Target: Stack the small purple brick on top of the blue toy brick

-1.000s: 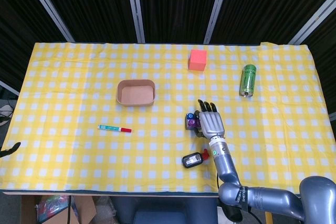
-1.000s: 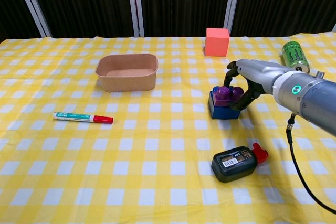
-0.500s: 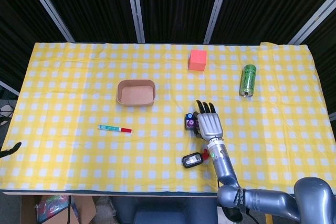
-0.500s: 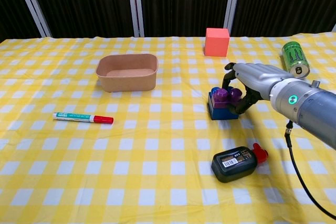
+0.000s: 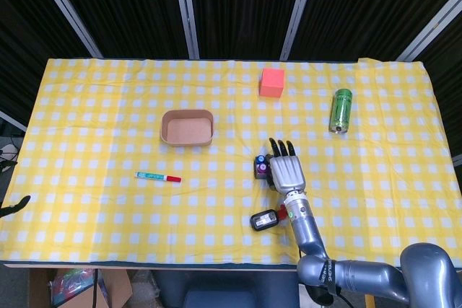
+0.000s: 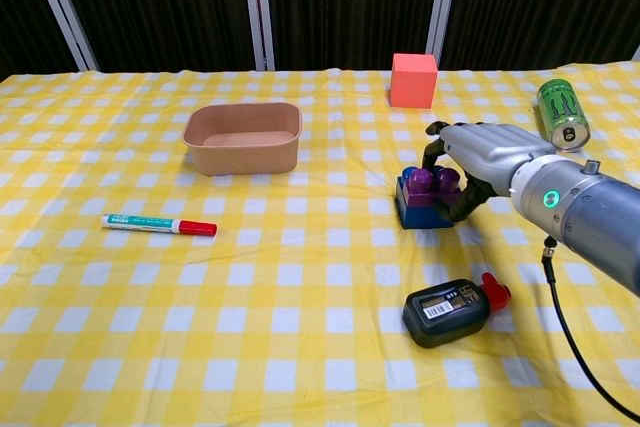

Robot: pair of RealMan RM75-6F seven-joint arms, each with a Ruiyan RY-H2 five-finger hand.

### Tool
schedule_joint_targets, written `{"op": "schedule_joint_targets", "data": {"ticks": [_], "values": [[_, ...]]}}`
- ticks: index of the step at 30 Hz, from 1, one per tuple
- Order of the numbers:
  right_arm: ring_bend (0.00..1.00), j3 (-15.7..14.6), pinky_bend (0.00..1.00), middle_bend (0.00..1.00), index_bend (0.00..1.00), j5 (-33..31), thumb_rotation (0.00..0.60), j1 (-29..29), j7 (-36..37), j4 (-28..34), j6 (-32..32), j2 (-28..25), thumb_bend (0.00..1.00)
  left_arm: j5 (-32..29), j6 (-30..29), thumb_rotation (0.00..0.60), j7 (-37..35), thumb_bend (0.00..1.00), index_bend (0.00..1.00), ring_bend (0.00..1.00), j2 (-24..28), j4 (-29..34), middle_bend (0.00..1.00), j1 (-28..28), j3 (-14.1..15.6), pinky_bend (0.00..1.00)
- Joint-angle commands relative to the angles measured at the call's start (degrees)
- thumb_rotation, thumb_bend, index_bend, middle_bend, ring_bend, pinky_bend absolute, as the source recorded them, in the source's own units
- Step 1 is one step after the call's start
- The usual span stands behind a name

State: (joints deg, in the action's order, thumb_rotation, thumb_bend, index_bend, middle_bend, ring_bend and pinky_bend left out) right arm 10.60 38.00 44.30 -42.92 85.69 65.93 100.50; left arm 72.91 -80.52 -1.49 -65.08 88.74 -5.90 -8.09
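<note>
The small purple brick (image 6: 432,180) sits on top of the blue toy brick (image 6: 424,210) at centre-right of the table; both also show in the head view, purple brick (image 5: 260,169) and blue brick (image 5: 260,158). My right hand (image 6: 483,154) reaches in from the right and curls around the purple brick, index finger behind it and thumb at its near right side. In the head view the right hand (image 5: 286,170) covers only the right part of the stack. Only a dark sliver of my left hand (image 5: 14,205) shows at the left table edge.
A black bottle with a red cap (image 6: 452,311) lies just in front of the stack. A red cube (image 6: 413,80) and a green can (image 6: 561,113) are at the back right. A brown tub (image 6: 243,136) and a marker pen (image 6: 158,224) are to the left.
The right hand has shifted slightly towards me and down, and the stack has stayed in place. The purple brick now sits more squarely on the blue one.
</note>
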Motion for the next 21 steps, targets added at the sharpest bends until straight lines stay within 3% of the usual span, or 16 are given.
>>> {"op": "schedule_joint_targets", "data": {"ticks": [1,8,13,18,21], "values": [[0.00,0.0,0.00,0.00,0.61,0.1,0.600,0.0,-0.2,0.1,-0.1,0.0,0.52,0.0,0.0,0.600,0.1,0.21,0.26,0.00,0.0,0.0,0.09,0.0,0.0,0.05],[0.00,-0.3,0.00,0.00,0.59,0.1,0.600,-0.2,-1.0,1.5,-0.1,-0.8,0.63,0.0,0.1,0.600,-0.1,0.21,0.27,0.00,0.0,0.1,0.09,0.0,0.0,0.05],[0.00,-0.3,0.00,0.00,0.43,0.0,0.600,-0.5,-0.1,3.4,-1.6,-2.4,0.77,0.1,0.1,0.600,-0.3,0.21,0.27,0.00,0.1,0.1,0.09,0.0,0.0,0.05],[0.00,0.1,0.00,0.00,0.29,1.7,0.600,-1.0,2.3,5.1,-2.1,-4.0,0.78,0.1,0.2,0.600,-0.2,0.21,0.27,0.00,0.1,0.1,0.09,-0.1,0.1,0.05],[0.00,0.4,0.00,0.00,0.26,3.0,0.600,-1.3,3.9,6.2,-2.1,-4.9,0.78,0.1,0.2,0.600,0.1,0.21,0.27,0.00,0.0,0.2,0.09,-0.1,0.1,0.05]]}}
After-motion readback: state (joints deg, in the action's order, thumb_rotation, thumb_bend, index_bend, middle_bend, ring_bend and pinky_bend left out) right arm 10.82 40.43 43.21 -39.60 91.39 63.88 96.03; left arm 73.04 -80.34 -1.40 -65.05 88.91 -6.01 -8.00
